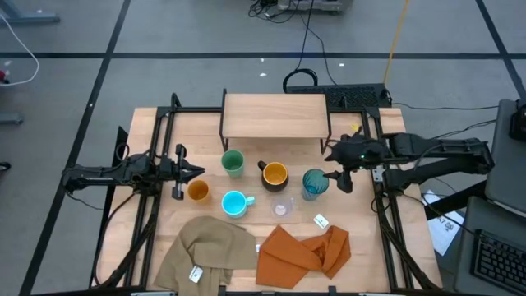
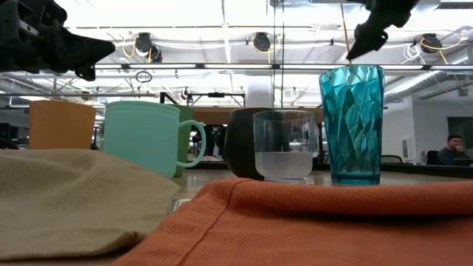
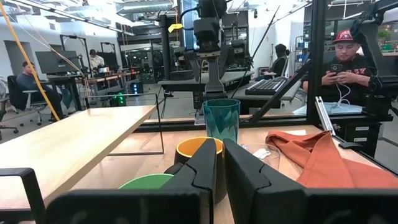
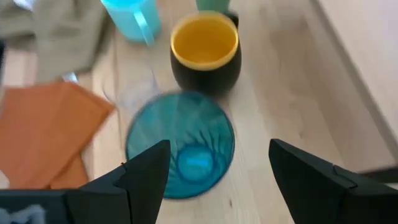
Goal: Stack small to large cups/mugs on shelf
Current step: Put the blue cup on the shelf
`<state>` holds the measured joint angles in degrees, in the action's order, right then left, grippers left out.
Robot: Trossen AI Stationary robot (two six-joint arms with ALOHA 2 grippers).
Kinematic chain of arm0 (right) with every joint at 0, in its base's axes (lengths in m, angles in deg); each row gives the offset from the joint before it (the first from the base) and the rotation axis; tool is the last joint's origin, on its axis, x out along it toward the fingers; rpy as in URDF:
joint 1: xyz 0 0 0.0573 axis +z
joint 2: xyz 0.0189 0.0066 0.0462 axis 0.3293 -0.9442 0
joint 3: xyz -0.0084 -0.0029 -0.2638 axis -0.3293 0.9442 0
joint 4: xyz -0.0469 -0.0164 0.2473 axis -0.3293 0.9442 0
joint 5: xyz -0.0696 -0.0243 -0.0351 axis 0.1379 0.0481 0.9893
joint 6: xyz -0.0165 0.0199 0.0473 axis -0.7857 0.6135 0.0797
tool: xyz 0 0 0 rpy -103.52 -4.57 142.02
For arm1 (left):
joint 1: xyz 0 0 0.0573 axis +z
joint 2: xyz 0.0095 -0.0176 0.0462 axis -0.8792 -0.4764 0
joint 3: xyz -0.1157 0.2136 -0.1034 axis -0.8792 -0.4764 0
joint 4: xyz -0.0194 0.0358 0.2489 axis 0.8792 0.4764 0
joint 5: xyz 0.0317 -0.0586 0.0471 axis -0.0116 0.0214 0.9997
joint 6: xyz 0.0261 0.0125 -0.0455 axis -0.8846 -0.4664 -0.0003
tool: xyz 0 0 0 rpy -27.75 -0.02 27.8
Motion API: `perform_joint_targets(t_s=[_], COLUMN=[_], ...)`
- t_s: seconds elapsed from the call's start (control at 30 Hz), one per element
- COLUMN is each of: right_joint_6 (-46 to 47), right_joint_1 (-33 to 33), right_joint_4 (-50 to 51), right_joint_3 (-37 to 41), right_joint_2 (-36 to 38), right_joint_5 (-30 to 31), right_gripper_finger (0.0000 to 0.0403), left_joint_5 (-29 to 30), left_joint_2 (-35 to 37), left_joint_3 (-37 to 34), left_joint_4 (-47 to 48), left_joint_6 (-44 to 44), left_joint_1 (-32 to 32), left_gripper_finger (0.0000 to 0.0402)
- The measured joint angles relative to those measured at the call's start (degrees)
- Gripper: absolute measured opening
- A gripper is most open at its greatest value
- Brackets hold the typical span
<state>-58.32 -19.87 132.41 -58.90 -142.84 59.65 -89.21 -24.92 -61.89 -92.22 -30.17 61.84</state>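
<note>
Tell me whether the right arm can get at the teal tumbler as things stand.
Probably yes. The right pincer hangs open directly above the teal tumbler, whose open mouth faces it. Nothing lies between them; the black mug and small clear cup stand close by, apart from it.

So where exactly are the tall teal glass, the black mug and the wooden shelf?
Teal glass (image 1: 315,183), view from above, on its open rim and inside.
Black mug (image 1: 274,175), view from above, on its yellow inside.
Shelf (image 1: 274,115), view from above, on the bare middle of its top board.
</note>
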Motion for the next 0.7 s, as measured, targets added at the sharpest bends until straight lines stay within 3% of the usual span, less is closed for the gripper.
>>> perform_joint_targets(t_s=[0.53,0.7], right_joint_6=[-2.9,-3.0], right_joint_1=[-4.0,-4.8], right_joint_4=[2.7,2.3], right_joint_3=[-0.3,-0.3], right_joint_2=[-9.4,-10.9], right_joint_5=[-0.1,-3.8], right_gripper_finger=[0.0263,0.0263], left_joint_5=[0.0,0.0], left_joint_2=[0.0,0.0], left_joint_3=[0.0,0.0], left_joint_4=[2.0,2.5], left_joint_6=[1.3,1.3], left_joint_1=[0.0,0.0], left_gripper_finger=[0.0031,0.0031])
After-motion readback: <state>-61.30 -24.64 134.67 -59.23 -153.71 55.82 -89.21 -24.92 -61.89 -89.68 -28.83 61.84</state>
